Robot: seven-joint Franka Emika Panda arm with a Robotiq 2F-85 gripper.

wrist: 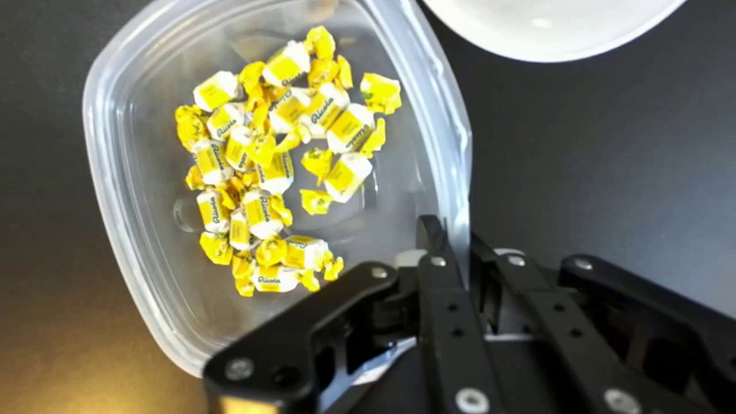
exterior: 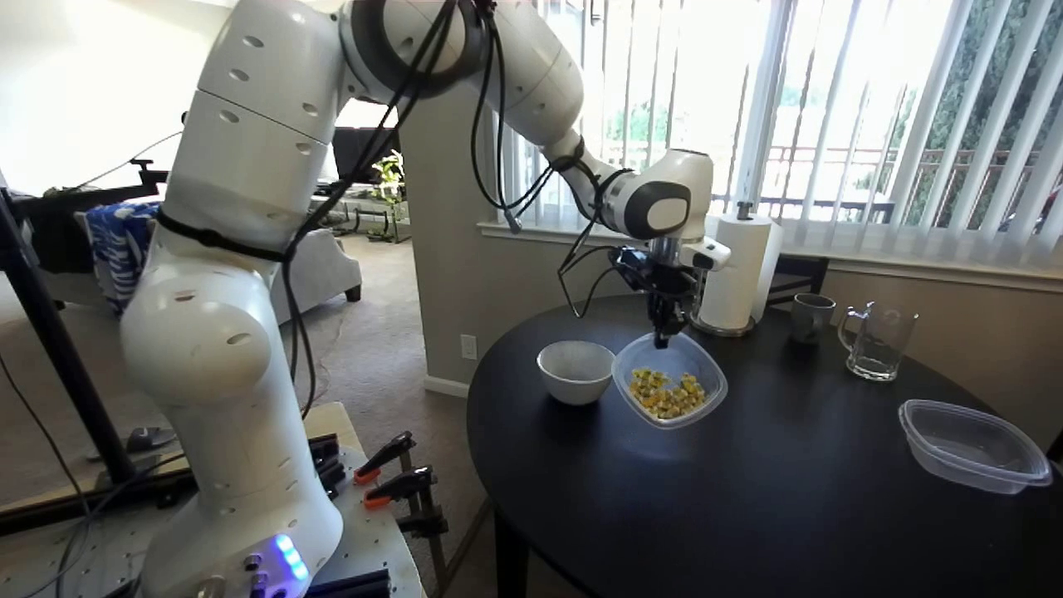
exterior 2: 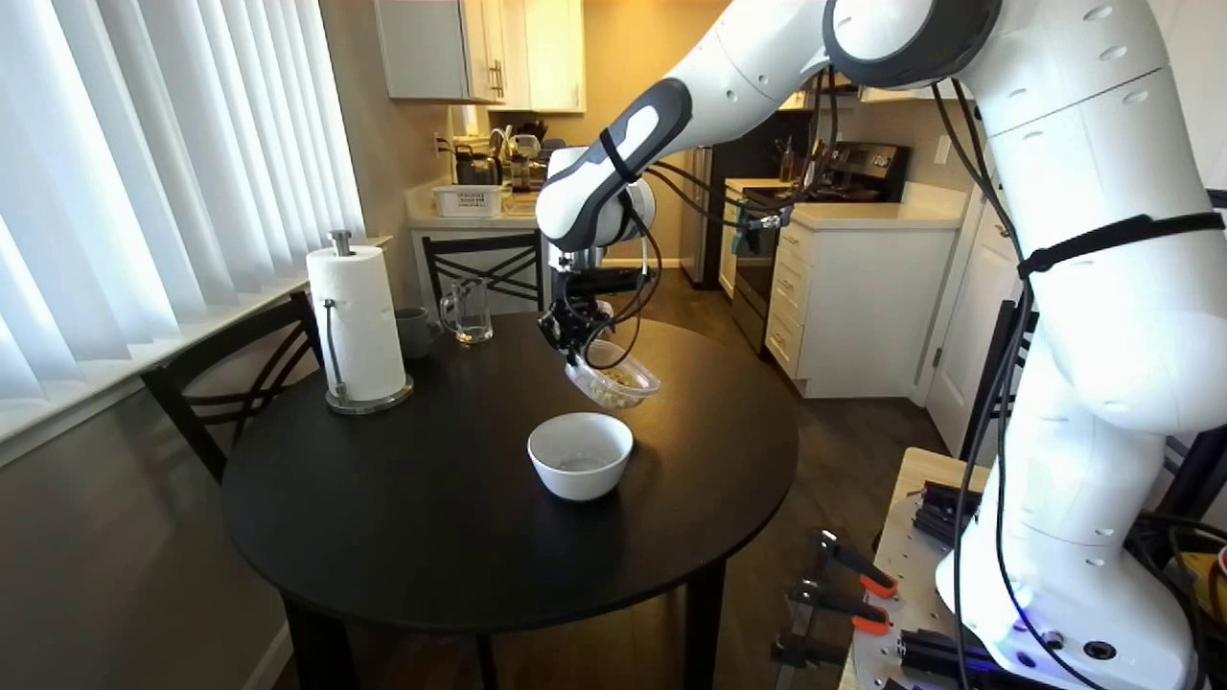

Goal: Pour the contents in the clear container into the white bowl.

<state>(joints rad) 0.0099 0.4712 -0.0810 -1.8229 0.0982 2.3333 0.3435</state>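
Wrist view: the Robotiq gripper (wrist: 457, 241) pinches one side wall of a clear plastic tub (wrist: 391, 195) of wrapped Ricola candies (wrist: 276, 171). Both exterior views show the tub aloft over the dark round table (exterior 2: 412, 517), beside the white bowl (exterior 2: 580, 484) and not above it. The step in hand is judged to be positioning for the pour: the tub is best carried until one corner overhangs the bowl's middle, kept low, then tipped gradually, since the candies may slide together. The tub's mouth faces upward on a lean, the side opposite the grip hanging lower and not turned toward the bowl; being squarish, the tub shows no clear long axis.
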